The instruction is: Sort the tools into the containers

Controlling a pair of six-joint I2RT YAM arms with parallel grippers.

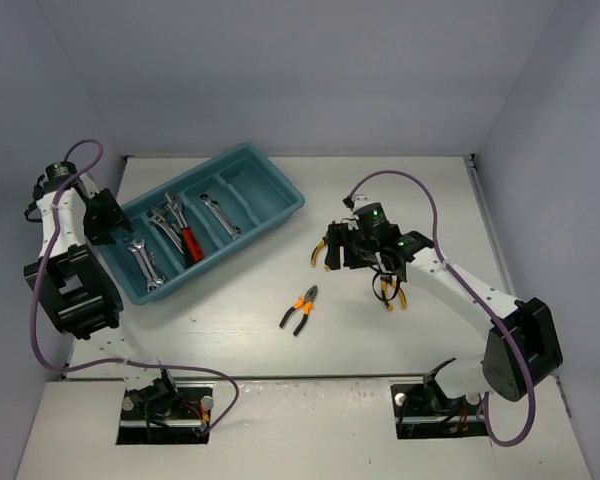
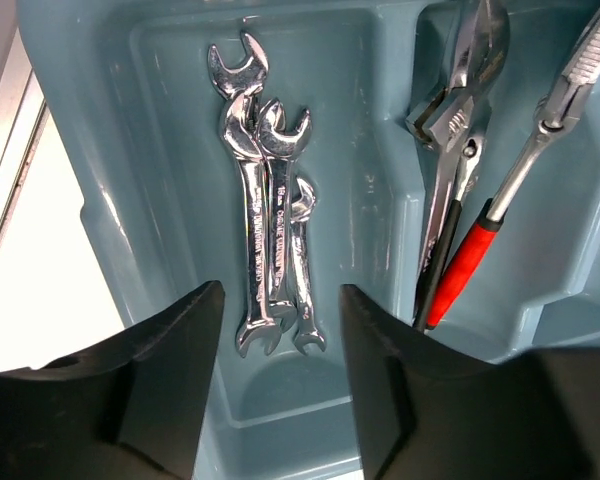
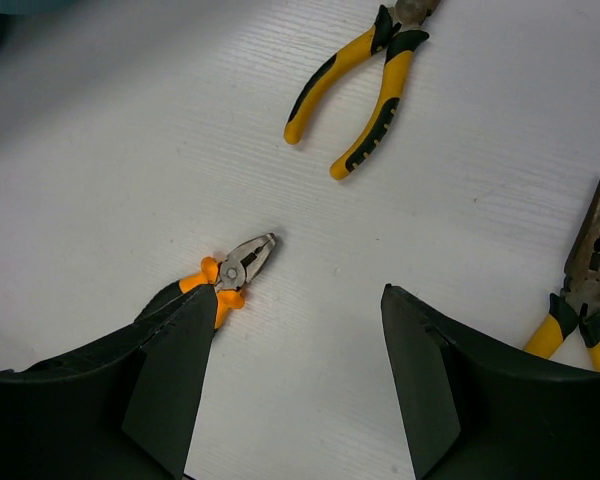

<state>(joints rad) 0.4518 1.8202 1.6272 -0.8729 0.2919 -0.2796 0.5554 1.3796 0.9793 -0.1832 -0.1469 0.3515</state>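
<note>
The teal tray lies at the back left, its containers side by side. Silver wrenches lie in the end compartment, seen close as wrenches. A red-handled adjustable wrench and a black-handled one rest in the neighbouring compartment. My left gripper hangs open over the silver wrenches, holding nothing. My right gripper is open above the bare table. Small orange pliers lie by its left finger, yellow-black pliers ahead, long-nose pliers to the right.
Silver wrenches lie in the third compartment. The orange pliers sit on the table between the two arms. Grey walls close in the table on the left, the back and the right.
</note>
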